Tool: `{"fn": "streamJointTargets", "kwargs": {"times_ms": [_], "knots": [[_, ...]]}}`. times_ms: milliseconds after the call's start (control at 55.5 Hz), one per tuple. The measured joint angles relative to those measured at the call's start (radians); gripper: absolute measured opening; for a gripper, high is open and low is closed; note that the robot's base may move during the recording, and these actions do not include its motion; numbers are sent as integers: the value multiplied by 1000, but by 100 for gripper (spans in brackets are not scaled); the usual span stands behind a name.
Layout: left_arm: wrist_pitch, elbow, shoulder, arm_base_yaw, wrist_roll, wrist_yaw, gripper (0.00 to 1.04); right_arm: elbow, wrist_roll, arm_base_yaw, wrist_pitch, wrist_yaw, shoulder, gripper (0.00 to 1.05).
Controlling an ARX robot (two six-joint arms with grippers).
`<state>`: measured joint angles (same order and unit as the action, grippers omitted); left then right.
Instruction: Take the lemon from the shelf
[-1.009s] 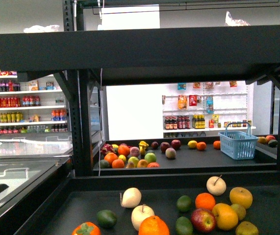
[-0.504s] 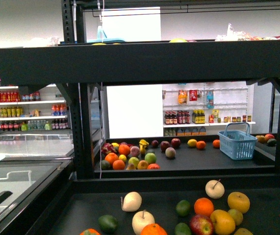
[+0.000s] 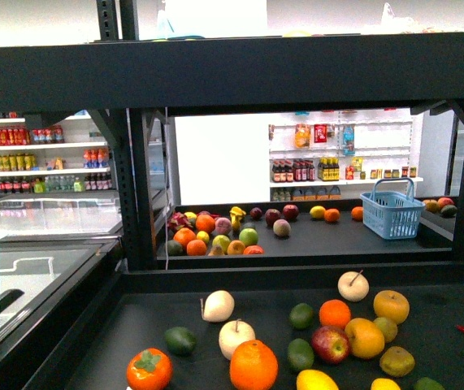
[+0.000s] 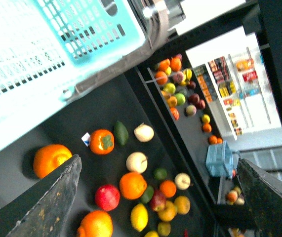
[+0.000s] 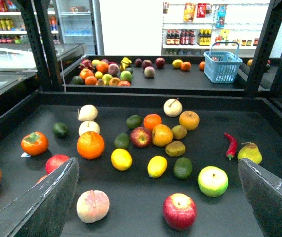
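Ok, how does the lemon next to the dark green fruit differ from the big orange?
The lemon is bright yellow and oval; the big orange is deep orange and round. The lemon looks smaller than the big orange. Both lie loose on the black shelf tray, apart from each other.

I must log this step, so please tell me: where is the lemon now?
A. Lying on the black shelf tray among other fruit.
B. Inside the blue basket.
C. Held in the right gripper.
A: the lemon lies free on the shelf tray, beside a dark green fruit.
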<state>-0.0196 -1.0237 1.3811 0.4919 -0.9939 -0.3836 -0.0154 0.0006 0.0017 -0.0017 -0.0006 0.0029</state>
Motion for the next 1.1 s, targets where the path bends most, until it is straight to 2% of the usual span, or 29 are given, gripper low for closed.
{"fn": "streamJointTargets", "kwargs": {"times_ms": [90,288,811,1009,1099], "knots": [[5,-135,143,-3,-37,19,97,0,0,0,0,0,0,97],[5,-278,297,-23,-60,51,97,0,0,0,0,0,0,97],[-19,-471,526,-34,-103,124,96,0,0,0,0,0,0,97],[-73,-475,537,-47,-107,129,64,0,0,0,0,0,0,97],[-103,-462,537,-48,-110,129,44,0,0,0,0,0,0,97]]}}
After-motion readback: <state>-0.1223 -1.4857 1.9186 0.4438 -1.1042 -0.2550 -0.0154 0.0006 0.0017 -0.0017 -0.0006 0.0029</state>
